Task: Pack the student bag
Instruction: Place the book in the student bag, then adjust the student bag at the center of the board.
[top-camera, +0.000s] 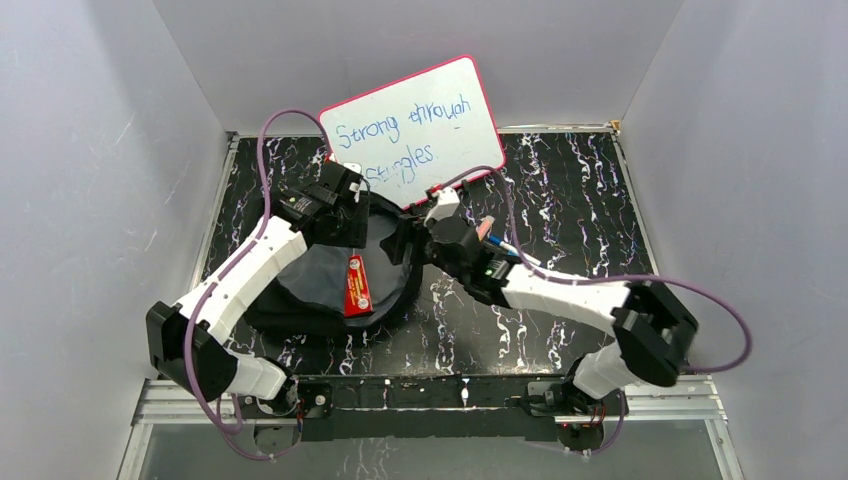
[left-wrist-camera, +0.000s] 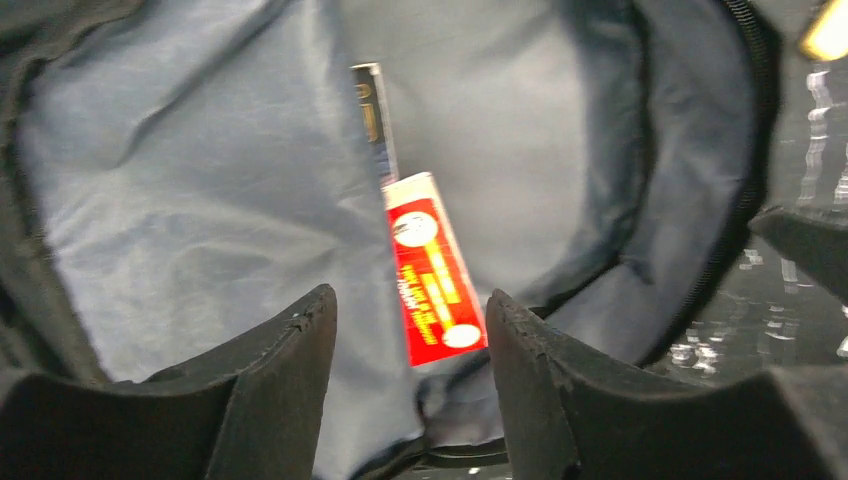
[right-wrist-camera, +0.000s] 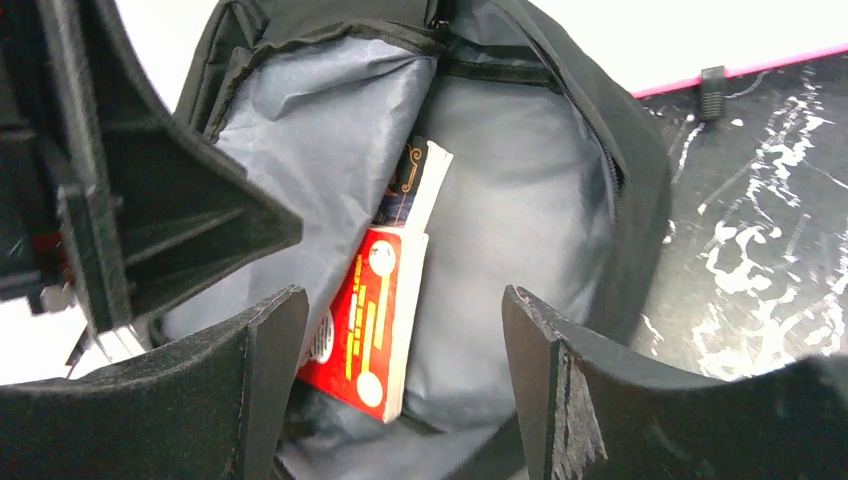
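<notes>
The student bag (top-camera: 300, 290), black with grey lining, lies open left of the table's middle. A red book (top-camera: 357, 285) stands in its mouth, with a dark book (right-wrist-camera: 415, 180) tucked behind it. My left gripper (top-camera: 345, 200) is open and empty at the bag's far rim. In its wrist view the gripper (left-wrist-camera: 410, 320) hovers over the lining (left-wrist-camera: 200, 200) and the red book (left-wrist-camera: 432, 270). My right gripper (top-camera: 440, 215) is open and empty at the bag's right rim. In its wrist view the gripper (right-wrist-camera: 400, 310) faces the bag opening (right-wrist-camera: 520, 220) and the red book (right-wrist-camera: 365, 320).
A pink-framed whiteboard (top-camera: 415, 120) with blue writing leans at the back, just behind both grippers, and shows in the right wrist view (right-wrist-camera: 700, 30). Markers (top-camera: 495, 240) lie by the right forearm. The left arm's black gripper body (right-wrist-camera: 130, 230) is close beside my right gripper.
</notes>
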